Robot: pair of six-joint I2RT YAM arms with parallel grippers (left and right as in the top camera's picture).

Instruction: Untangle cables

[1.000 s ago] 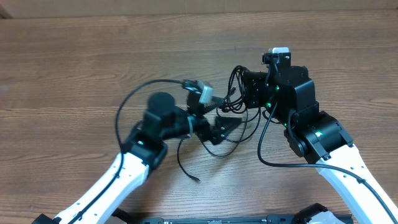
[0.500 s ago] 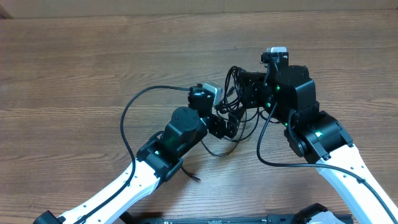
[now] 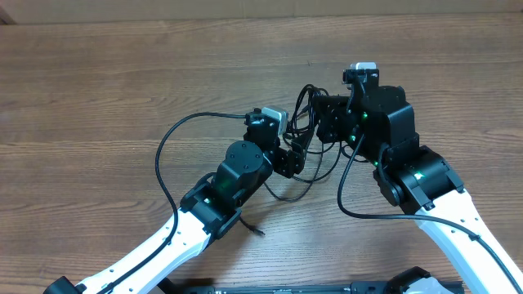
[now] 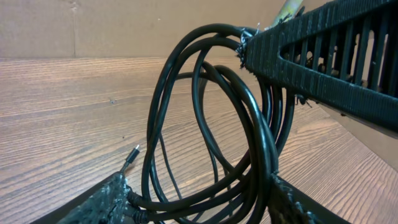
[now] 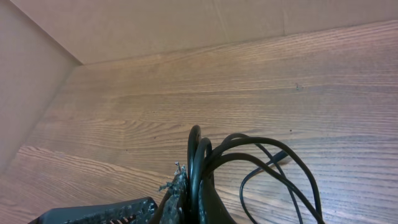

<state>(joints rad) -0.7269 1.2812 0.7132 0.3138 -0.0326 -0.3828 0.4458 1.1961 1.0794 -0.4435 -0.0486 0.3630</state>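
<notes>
The wooden worktop (image 3: 98, 82) carries both arms, which reach in from the 6 o'clock edge. On the left, one loose strand (image 3: 245, 222) of the cables trails out from under the left arm toward 5 o'clock. It lies flat on the wood and ends in a small plug (image 3: 259, 235).

The left end effector (image 3: 294, 153) points toward 2 o'clock into the clump. In the left wrist view, the left end effector (image 4: 198, 186) is released: its fingers (image 4: 109, 202) stand apart, with several loops of the cables (image 4: 249, 112) hanging between them. One loop touches the inner face of the finger at 7 o'clock. A second small plug (image 4: 130, 157) lies on the wood behind the loops.

The cables (image 3: 306, 102) sit just off the middle of the worktop, toward 2 o'clock. They are bunched between the two end effectors and lifted into upright loops.

The right end effector (image 3: 325, 122) points toward 9 o'clock and is clenched on the bundle. In the right wrist view, the right end effector (image 5: 185, 186) pinches several strands side by side. The cables (image 5: 249, 149) arch away from it toward 3 o'clock, above the wood.
</notes>
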